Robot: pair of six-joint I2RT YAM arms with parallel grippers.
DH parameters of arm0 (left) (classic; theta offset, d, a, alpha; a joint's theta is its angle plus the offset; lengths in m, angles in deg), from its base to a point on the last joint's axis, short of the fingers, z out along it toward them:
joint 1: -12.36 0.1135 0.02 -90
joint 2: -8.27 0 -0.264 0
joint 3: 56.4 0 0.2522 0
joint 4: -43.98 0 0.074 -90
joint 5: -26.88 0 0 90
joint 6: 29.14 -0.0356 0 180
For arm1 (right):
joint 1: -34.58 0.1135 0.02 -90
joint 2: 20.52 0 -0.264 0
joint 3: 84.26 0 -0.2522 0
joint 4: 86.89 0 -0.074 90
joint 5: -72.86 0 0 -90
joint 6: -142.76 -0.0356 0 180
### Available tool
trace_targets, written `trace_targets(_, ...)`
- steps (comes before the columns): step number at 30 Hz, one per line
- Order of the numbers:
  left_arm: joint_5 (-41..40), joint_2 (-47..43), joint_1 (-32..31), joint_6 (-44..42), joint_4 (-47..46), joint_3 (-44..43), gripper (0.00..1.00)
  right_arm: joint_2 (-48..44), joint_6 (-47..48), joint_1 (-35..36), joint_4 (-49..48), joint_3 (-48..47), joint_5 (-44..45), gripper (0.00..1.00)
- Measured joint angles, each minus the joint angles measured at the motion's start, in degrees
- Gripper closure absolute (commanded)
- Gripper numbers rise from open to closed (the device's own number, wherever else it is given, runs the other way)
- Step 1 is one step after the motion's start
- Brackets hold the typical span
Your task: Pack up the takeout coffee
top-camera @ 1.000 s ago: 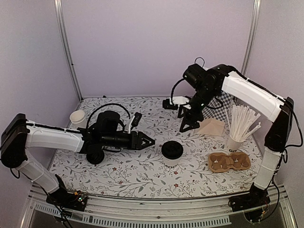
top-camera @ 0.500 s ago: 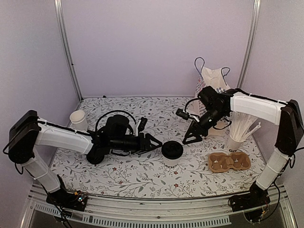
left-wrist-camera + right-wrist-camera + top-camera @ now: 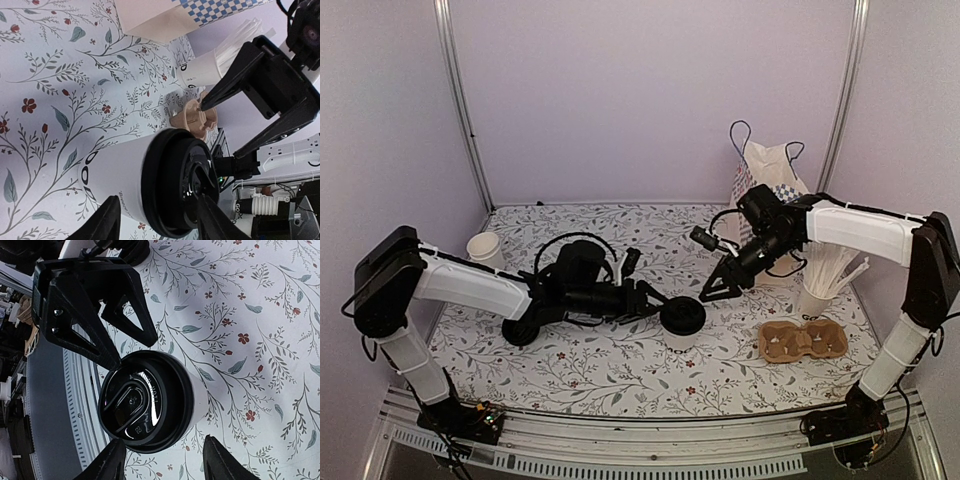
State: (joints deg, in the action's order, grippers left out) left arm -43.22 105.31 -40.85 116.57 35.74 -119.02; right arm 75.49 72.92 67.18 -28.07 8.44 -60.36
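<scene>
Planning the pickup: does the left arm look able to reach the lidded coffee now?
Probably yes: the left tool flanks the takeout coffee with nothing between; the right tool hangs close to it.

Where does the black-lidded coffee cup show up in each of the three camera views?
Top external: coffee cup just below centre.
Left wrist: coffee cup bottom centre, lid toward the right.
Right wrist: coffee cup left of centre, lid facing the camera.
Shared landmark: the floral table cover beneath it in every view.
</scene>
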Motion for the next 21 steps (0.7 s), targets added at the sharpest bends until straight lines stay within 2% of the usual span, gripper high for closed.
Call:
trace_targets(10, 0.42, 1.38, 0.0, -0.17, -0.11, -0.09, 0.48, 3.43, -0.92, 0.0, -1.01, 0.04, -0.68, 0.59)
trace_targets(21, 0.7, 2.4, 0.09, 0.0, -1.62, 0.2, 0.49, 5.46, -1.07, -0.13, -1.84, 0.22, -2.58, 0.59)
